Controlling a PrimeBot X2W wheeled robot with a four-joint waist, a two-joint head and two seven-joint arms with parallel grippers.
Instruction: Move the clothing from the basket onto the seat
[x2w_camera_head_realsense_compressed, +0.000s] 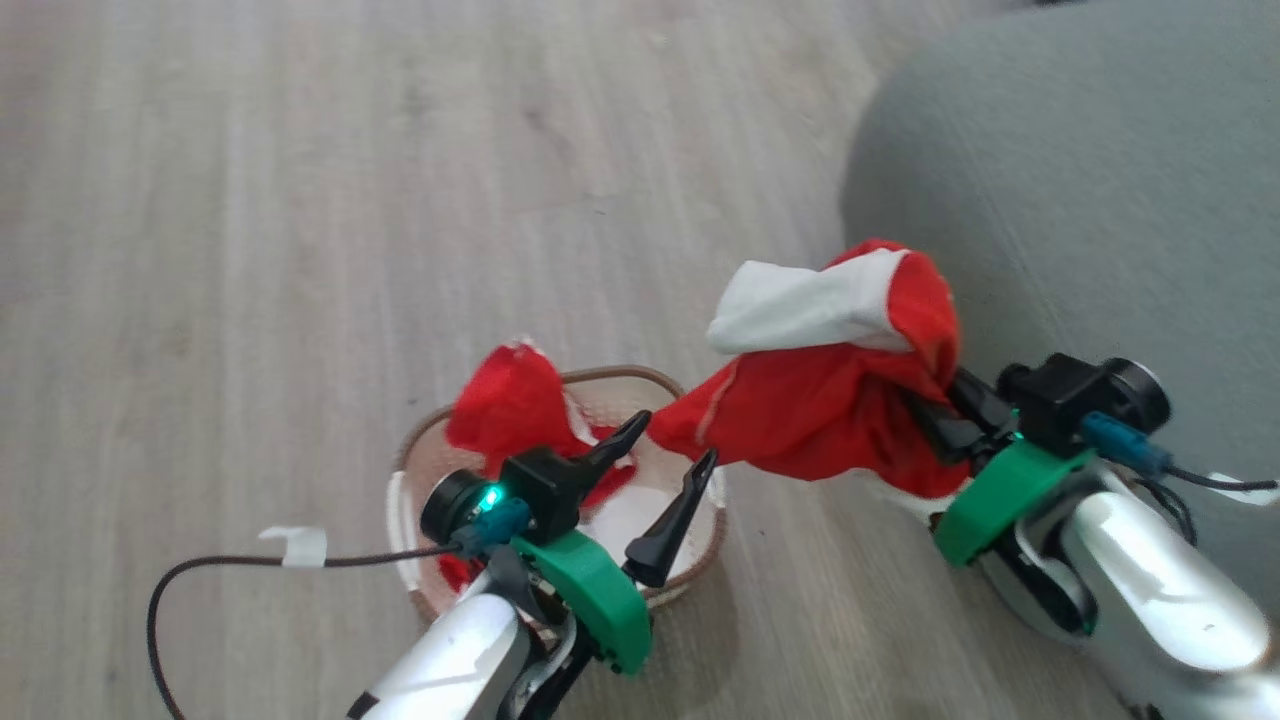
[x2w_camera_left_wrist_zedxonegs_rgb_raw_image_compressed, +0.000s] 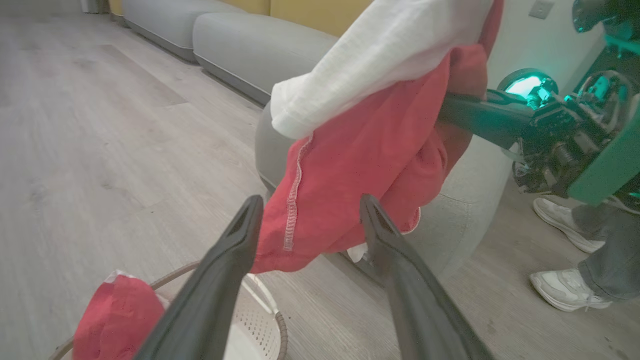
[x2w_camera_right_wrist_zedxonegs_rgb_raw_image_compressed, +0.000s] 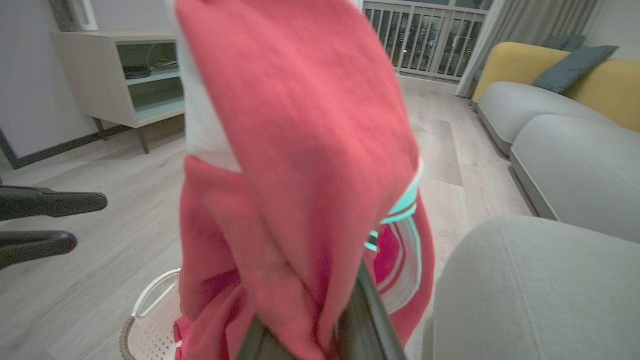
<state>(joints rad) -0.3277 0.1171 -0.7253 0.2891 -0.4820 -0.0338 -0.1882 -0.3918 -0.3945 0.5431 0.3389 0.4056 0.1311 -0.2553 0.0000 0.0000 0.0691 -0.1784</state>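
The right gripper (x2w_camera_head_realsense_compressed: 940, 405) clamps a red-and-white garment (x2w_camera_head_realsense_compressed: 820, 400) aloft between basket (x2w_camera_head_realsense_compressed: 640, 373) and seat (x2w_camera_head_realsense_compressed: 1080, 180). The left gripper (x2w_camera_head_realsense_compressed: 675, 440) hangs spread, empty, over the basket, where a second red garment (x2w_camera_head_realsense_compressed: 510, 400) lies. Left wrist view catches a person's white shoes (x2w_camera_left_wrist_zedxonegs_rgb_raw_image_compressed: 562, 292); right wrist view, a cabinet (x2w_camera_right_wrist_zedxonegs_rgb_raw_image_compressed: 125, 75)

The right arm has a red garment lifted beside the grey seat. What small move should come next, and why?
Probably swing the right end effector a little to its right, over the seat, before opening. It is shut on the red garment, which hangs between the basket and the seat's edge, above the floor, so letting go now would likely miss it.
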